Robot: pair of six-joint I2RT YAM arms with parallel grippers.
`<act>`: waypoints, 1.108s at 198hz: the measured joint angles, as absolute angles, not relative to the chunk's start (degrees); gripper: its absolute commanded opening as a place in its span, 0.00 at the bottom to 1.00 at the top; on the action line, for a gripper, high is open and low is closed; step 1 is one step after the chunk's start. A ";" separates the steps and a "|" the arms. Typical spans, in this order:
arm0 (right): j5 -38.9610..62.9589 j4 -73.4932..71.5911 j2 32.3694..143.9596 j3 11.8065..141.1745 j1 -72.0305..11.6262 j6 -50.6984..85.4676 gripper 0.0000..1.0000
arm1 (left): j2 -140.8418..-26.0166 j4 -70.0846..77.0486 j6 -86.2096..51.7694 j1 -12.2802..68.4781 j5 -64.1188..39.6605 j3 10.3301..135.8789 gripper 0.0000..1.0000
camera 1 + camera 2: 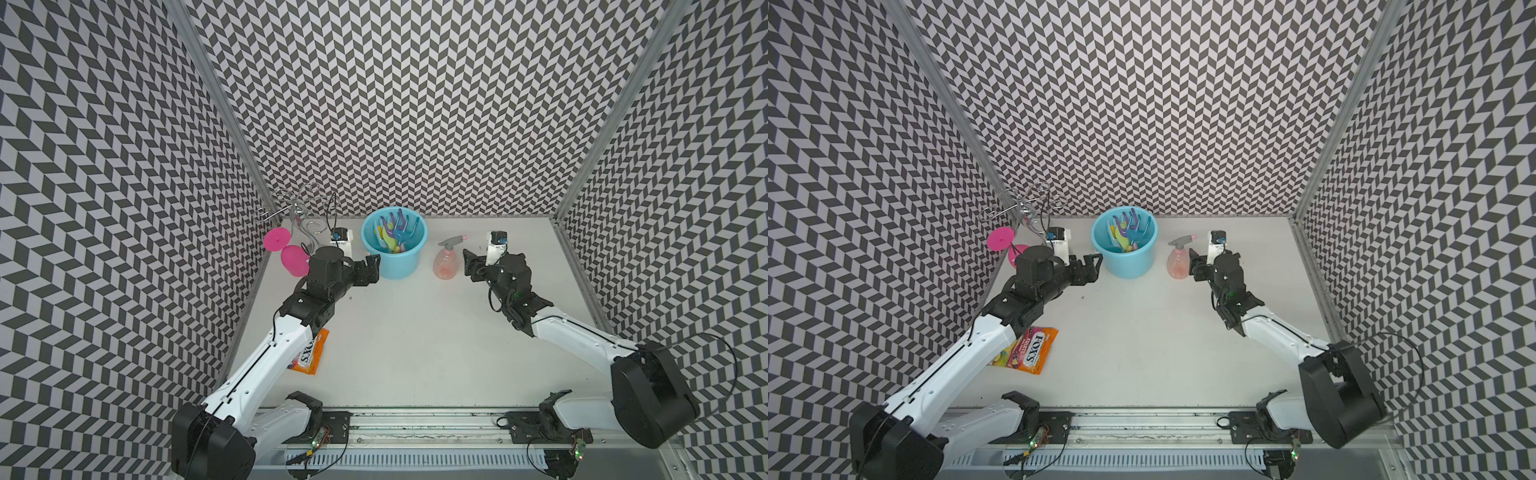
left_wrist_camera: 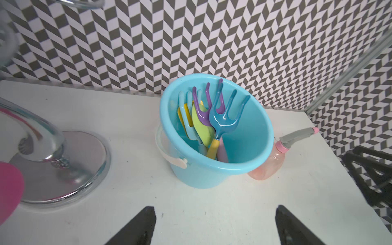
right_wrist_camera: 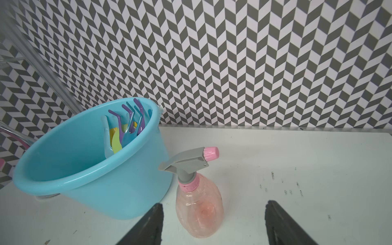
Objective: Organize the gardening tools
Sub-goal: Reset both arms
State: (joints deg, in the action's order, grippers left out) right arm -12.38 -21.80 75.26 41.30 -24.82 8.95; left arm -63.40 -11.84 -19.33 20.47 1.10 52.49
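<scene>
**potting_pete:** How far along is this tidy-up? Closest to the robot, well in front of the bucket (image 1: 395, 270) and off to its left, I only see an orange snack packet (image 1: 1025, 351). That's no garden thing.

**rig_watcher:** Mostly done, I reckon. The left gripper (image 2: 215, 209) hangs just left of the bucket, jaws wide apart, holding nothing. The right gripper (image 1: 470, 266) is spread open too. The pink spray bottle (image 3: 199, 203) stands upright at its mouth, just right of the bucket, not pinched.

**potting_pete:** And the toy hand tools (image 2: 222, 118)?

**rig_watcher:** All standing inside the bucket: forks, scoop, trowel. Only the bottle looks left, if it even goes in. Behind-left of the bucket there's a magenta wine glass (image 1: 294, 261) by a chrome rack (image 1: 297, 208). Not tools.
</scene>
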 measured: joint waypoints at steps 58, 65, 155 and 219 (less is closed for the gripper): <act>-22.41 -17.72 69.97 40.82 -22.61 9.65 1.00 | -65.54 -3.07 -16.62 13.52 7.81 47.07 1.00; -23.92 -17.63 69.97 40.64 -22.11 9.69 1.00 | -66.13 -1.96 -15.86 12.62 8.62 46.30 1.00; -39.11 -23.35 72.55 30.15 -14.70 7.11 1.00 | -78.30 16.95 -7.07 5.28 17.80 36.47 0.99; -38.54 -37.89 77.56 21.96 -10.31 6.83 1.00 | -86.06 30.76 -5.04 0.73 17.06 33.21 0.97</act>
State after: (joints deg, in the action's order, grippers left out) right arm -38.54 -37.89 77.56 21.96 -10.31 6.83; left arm -86.06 30.76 -5.04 0.73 17.06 33.21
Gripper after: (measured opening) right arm 0.995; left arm 0.974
